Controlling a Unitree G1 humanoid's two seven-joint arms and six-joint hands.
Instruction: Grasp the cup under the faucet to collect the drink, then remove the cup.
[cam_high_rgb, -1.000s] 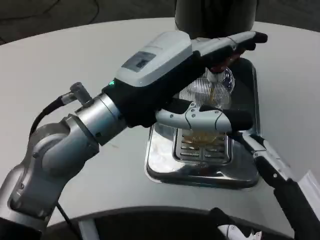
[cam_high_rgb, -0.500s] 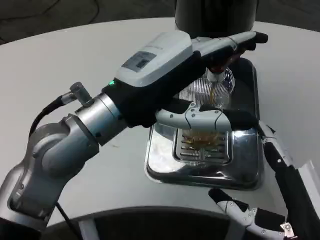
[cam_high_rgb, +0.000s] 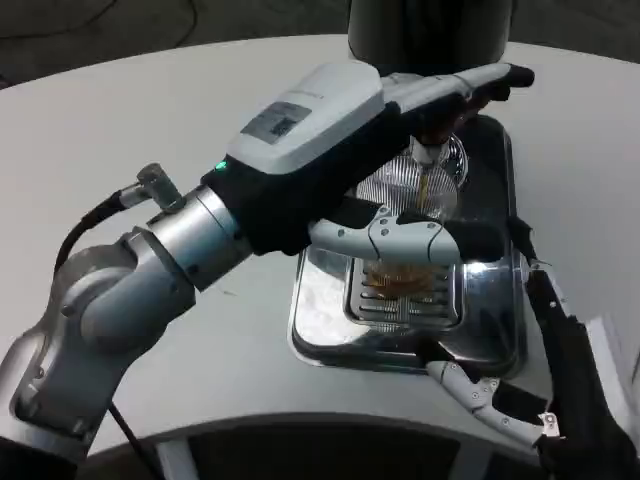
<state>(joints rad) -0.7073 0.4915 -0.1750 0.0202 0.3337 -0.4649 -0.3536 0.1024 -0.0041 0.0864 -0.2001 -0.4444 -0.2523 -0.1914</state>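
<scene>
- Clear ribbed plastic, the cup (cam_high_rgb: 418, 195) stands in the head view on the grate of a steel drip tray (cam_high_rgb: 318, 320), directly under the faucet (cam_high_rgb: 428, 152), with an amber stream falling into it.
- Left robot hand (cam_high_rgb: 400, 170) reaches above the cup, fingers at the faucet.
- Right robot hand (cam_high_rgb: 520, 400) hovers low beside the tray's near corner on the white counter (cam_high_rgb: 150, 110), fingers spread wide, holding nothing.

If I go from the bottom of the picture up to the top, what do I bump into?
Right hand → tray → cup → faucet → dispenser.
</scene>
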